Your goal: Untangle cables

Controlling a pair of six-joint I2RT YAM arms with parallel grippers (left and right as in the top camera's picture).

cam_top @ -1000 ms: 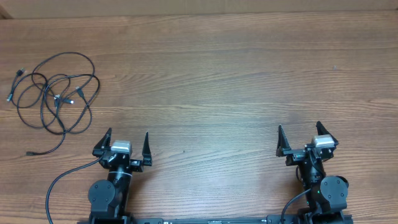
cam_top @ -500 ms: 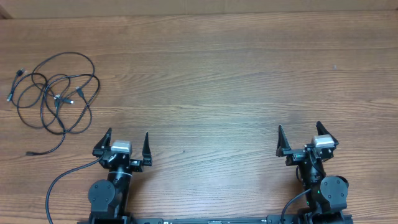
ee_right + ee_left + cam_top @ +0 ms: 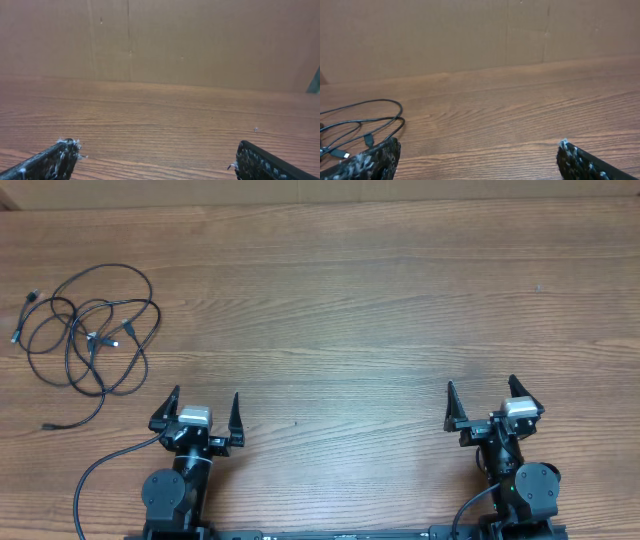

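Note:
The cables [image 3: 90,330] lie in a loose tangle of thin black loops at the far left of the wooden table, small plug ends poking out at the left and in the middle. Part of that tangle [image 3: 362,122] shows at the lower left of the left wrist view. My left gripper [image 3: 205,402] stands open near the front edge, below and to the right of the tangle, with nothing between its fingers. At the front right my right gripper [image 3: 481,391] is open too and holds nothing; its wrist view shows bare wood and the cardboard wall behind it.
A brown cardboard wall [image 3: 200,40] closes off the far side of the table [image 3: 360,310]. A thicker black arm wire [image 3: 95,475] curves along the front left beside the left arm's base.

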